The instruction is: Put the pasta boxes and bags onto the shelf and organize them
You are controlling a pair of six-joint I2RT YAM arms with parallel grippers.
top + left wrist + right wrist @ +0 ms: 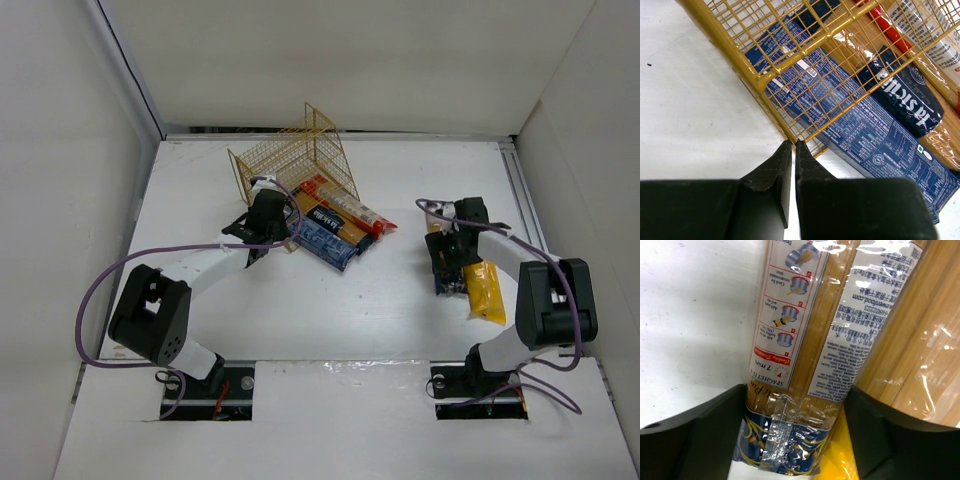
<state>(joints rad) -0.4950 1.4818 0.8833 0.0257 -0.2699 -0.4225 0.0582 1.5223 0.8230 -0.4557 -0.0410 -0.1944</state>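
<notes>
The gold wire shelf (290, 155) stands tilted at the back centre, over the ends of several pasta packs: a dark-blue box (326, 242), a dark pack (338, 222) and a clear bag with red ends (350, 206). My left gripper (262, 228) is shut, its tips (793, 145) pinching the shelf's lower corner wire (790, 131), with the blue box (875, 140) seen through the grid. My right gripper (450, 255) is closing on a clear spaghetti bag with a blue end (805, 340), fingers (705, 435) at both its sides. A yellow bag (485, 290) lies beside it.
White walls enclose the table on the left, back and right. Purple cables loop from both arms (110, 280). The spaghetti right of the blue-ended bag shows through the yellow bag's own clear part.
</notes>
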